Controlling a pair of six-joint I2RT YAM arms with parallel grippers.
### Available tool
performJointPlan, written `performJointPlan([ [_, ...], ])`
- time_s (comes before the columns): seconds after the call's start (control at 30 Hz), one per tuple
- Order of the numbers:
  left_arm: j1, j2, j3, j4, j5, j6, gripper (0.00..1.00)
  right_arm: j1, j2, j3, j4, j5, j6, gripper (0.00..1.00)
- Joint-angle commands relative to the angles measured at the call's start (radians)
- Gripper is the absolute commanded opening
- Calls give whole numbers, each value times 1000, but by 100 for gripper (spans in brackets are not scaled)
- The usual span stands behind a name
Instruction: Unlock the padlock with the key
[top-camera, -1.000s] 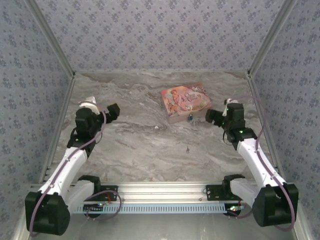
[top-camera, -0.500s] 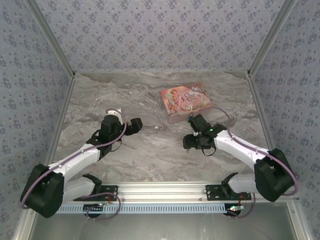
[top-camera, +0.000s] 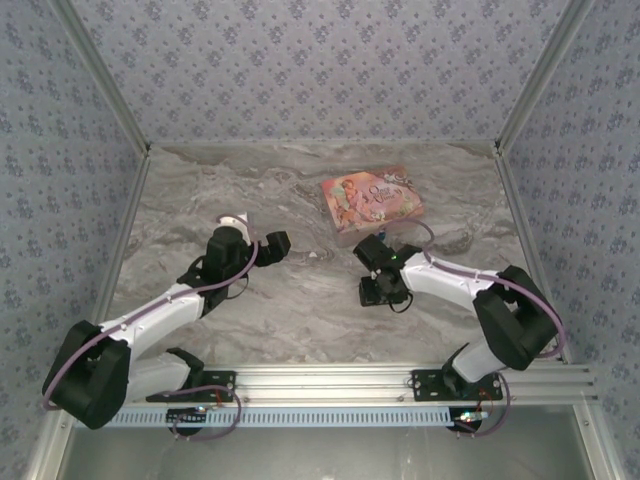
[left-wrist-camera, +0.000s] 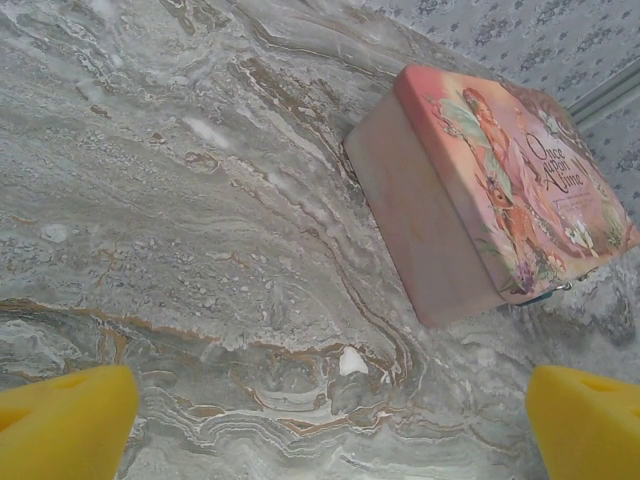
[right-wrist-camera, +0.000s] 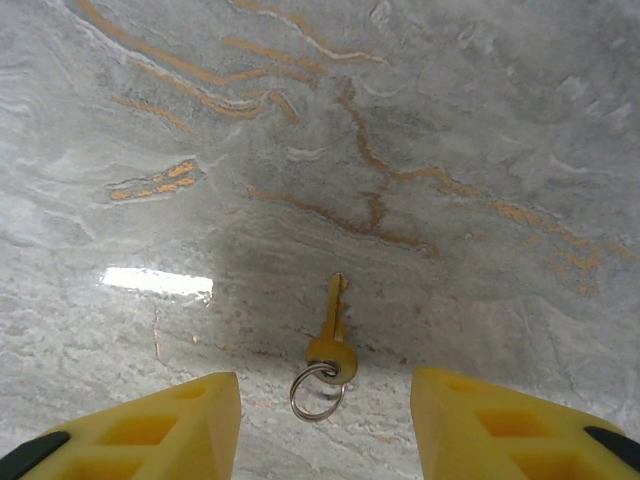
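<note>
- Table (right-wrist-camera: 420, 130): grey marble swirls, orange-brown veins.
- Box (left-wrist-camera: 500, 190), upper right of the left wrist view: pink, illustrated lid.
- Key (right-wrist-camera: 335, 320): brassy gold; its ring (right-wrist-camera: 317, 391) silvery.
- Fingers (right-wrist-camera: 150, 430): yellow.
- Walls (top-camera: 320, 60): blue-grey floral print.

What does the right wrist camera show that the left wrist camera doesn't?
Right wrist: the key, a ring through its head, lying flat on the table between the open jaws of the right gripper, touching neither. Left wrist: the pink box, resting on the table beyond the wide-open left gripper. Both: marbled tabletop and yellow fingertips at the bottom corners.
</note>
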Motion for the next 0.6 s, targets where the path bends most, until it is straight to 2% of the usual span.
performJointPlan([
  [0.0, -6, -5, 31, 7, -16, -6, 99, 17, 36, 36, -37, 39, 23, 48],
  [0.3, -5, -14, 31, -3, -22, -7, 99, 37, 91, 53, -39, 57, 37, 43],
  [0.57, -6, -20, 33, -13, -27, -6, 99, 40, 94, 53, -54, 67, 39, 33],
])
